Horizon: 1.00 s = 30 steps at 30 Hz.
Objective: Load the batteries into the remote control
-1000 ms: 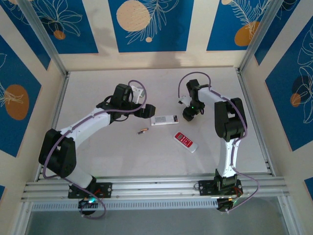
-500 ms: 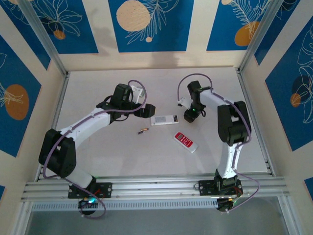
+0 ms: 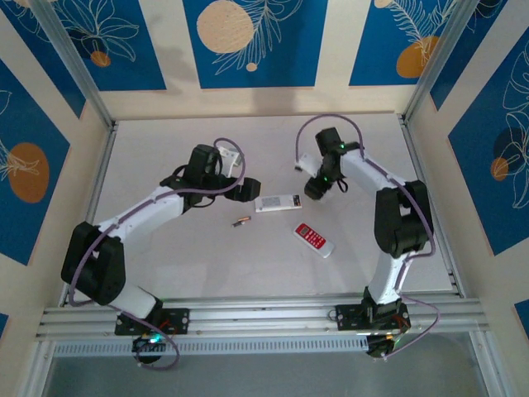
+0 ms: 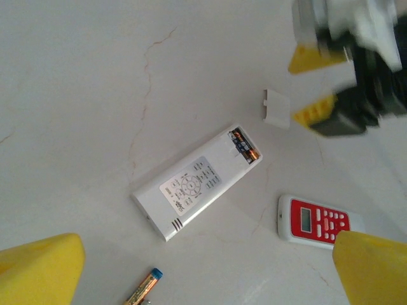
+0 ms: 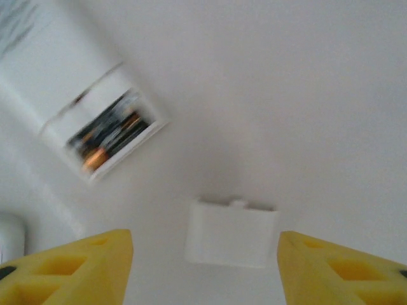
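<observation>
Comparing with a second ago, find the right gripper (image 3: 312, 188) drawn a little left and up the table (image 3: 207, 265), with its forearm swung out toward the right side; find the left gripper (image 3: 250, 186), white remote (image 3: 278, 202), red remote (image 3: 315, 239) and loose battery (image 3: 240, 221) unmoved. See the right jaws partly spread, gripping nothing, held above the table near the detached battery cover (image 5: 232, 232) lying flat. Neither pad touches it. See the left jaws spread fully and empty, just left of the white remote. Spot the batteries (image 4: 245, 145) seated in the open compartment (image 5: 108, 136) at that remote's end, near the cover. Note bare table around both remotes, with the walls (image 3: 66, 165) well apart from them. Lose the loose battery's lower end past the bottom edge of the left wrist view; cannot count the seated batteries for certain.
</observation>
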### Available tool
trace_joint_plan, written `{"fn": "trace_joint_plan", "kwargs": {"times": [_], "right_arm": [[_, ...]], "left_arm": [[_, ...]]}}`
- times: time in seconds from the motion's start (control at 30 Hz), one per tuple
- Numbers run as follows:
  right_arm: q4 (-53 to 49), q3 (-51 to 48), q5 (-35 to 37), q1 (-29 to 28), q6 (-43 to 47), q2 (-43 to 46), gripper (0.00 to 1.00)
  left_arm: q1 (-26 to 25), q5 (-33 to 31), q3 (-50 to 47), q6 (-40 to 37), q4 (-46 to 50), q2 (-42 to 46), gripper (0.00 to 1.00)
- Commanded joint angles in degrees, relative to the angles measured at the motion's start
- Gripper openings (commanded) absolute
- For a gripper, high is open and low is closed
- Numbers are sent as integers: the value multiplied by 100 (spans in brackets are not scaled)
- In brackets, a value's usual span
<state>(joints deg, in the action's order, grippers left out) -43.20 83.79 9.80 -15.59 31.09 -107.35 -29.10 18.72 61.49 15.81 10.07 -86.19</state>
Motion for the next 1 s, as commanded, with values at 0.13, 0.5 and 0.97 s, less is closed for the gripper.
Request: {"fn": "trace_joint_plan", "kwargs": {"times": [0.13, 0.5, 0.97], "right_arm": [[-1046, 392, 609, 72, -5925, -158, 72], [-1312, 526, 893, -247, -7762, -783, 76], [-663, 226, 490, 119, -7622, -1075, 68]], "left_arm": [[54, 379, -80, 255, -278, 173, 100], [54, 457, -189, 414, -313, 183, 100], [54, 422, -154, 440, -295, 71, 100]]}}
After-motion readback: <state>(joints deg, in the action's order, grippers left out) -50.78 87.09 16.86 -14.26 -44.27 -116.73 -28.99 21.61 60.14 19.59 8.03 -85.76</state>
